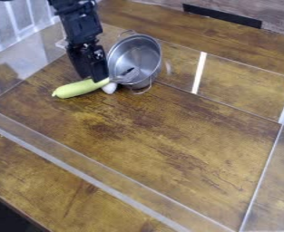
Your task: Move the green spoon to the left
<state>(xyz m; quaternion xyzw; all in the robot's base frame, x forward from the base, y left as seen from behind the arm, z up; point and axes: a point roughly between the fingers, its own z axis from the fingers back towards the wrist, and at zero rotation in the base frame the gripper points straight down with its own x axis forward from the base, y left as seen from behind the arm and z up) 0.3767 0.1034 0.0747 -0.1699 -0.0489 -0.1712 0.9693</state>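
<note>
Item: green spoon, lying flat on the wooden tabletop, far-left part of the scene, inside the low clear-walled enclosure. Long axis runs roughly left to right with a slight tilt, handle end toward the near left, bowl end toward the right. The bowl end is mostly hidden beside the base of the silver pot, which lies tipped with its mouth facing the viewer. A small white object shows at that end; whether it is the spoon's bowl or a separate toy cannot be told.

Item: claw, dark, pointing steeply down, positioned directly above the right half of the spoon's handle and just left of the pot. The spoon lies immediately below and slightly near-left of the fingertips. The jaws look parted rather than clamped, though the dark fingers blur together at this size; nothing appears held between them. Whether the tips touch the handle cannot be told; they seem just above it.

Judgement: spoon reads as set down and released. It sits close beside the pot, so whether this counts as far enough left is uncertain. Only one arm is present; any further nudge would go along the spoon's own axis, away from the pot.
</note>
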